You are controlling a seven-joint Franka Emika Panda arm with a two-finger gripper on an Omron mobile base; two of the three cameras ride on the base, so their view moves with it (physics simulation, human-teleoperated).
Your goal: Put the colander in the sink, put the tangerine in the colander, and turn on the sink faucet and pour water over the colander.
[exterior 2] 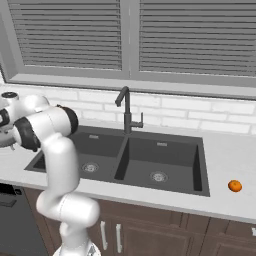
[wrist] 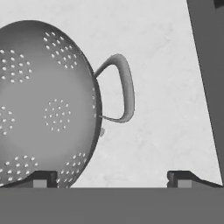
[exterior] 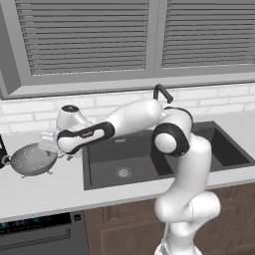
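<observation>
The silver colander (exterior: 31,159) stands on the counter left of the dark double sink (exterior: 149,154). My gripper (exterior: 50,147) hovers just over the colander's right side, open and holding nothing. In the hand view the perforated bowl (wrist: 43,109) is on the left, and its loop handle (wrist: 123,89) lies in line with the gap between my fingertips (wrist: 43,179). The gripper (wrist: 113,179) is wide open there, one tip over the bowl's rim and the other over bare counter. The tangerine (exterior 2: 235,186) sits on the counter right of the sink (exterior 2: 160,155). The faucet (exterior 2: 126,111) rises behind the divider between the basins.
A tiled backsplash and a window with blinds run behind the counter. A dark appliance (exterior: 1,149) stands at the far left edge beside the colander. Below the counter are a dishwasher panel (exterior: 35,231) and wooden cabinet doors (exterior 2: 150,235).
</observation>
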